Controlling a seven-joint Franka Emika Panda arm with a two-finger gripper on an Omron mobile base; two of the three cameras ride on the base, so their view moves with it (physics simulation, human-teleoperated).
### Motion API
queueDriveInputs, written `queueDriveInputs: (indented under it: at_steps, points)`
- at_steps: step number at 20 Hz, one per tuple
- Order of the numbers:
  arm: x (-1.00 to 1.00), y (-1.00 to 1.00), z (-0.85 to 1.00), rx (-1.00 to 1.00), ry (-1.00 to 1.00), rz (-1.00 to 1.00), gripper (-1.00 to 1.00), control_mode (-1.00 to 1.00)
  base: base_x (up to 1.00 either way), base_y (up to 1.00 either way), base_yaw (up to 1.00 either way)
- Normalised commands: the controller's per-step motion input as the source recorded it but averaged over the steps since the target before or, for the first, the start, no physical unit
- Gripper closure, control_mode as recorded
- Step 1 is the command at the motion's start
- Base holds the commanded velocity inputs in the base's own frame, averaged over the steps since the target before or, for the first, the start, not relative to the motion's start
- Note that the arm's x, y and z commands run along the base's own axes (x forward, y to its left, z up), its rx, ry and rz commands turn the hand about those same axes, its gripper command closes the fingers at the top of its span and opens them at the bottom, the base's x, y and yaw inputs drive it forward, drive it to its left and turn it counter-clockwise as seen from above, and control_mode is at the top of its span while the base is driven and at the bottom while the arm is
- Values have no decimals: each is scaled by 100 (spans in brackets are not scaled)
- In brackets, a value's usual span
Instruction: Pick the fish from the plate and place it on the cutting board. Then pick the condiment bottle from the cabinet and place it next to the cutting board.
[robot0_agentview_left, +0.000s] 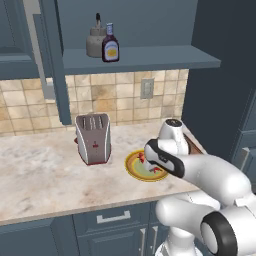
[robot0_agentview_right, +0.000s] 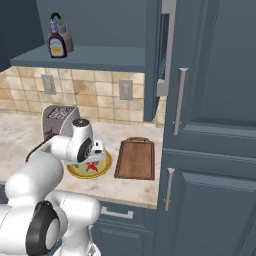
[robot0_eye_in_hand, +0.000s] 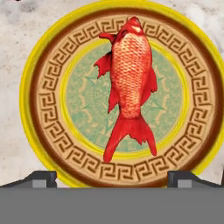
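Pincer (robot0_eye_in_hand: 112, 178) tips are hanging open as I'm hovering over the fish (robot0_eye_in_hand: 129, 87), its length running straight ahead between them.

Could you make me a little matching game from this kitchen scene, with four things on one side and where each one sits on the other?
Things:
1. fish
2. condiment bottle
3. cutting board
4. toaster

Places:
A. on the counter, right of the plate, nothing on it
B. on the cabinet shelf, beside a grey pot
C. on the counter, left of the plate
D. lying in the plate's pale green centre

Pairs: 1-D, 2-B, 3-A, 4-C
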Motion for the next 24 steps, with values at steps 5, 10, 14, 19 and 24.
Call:
queueDriveInputs:
  at_steps: [5,10,14,19,24]
  points:
    - [21,0,-5,0,0,0,-100,-100,0,0,0]
    - [17,0,-7,0,0,0,-100,-100,0,0,0]
    - [7,7,-20,0,0,0,-100,-100,0,0,0]
    - [6,10,-25,0,0,0,-100,-100,0,0,0]
    - [17,5,-14,0,0,0,-100,-100,0,0,0]
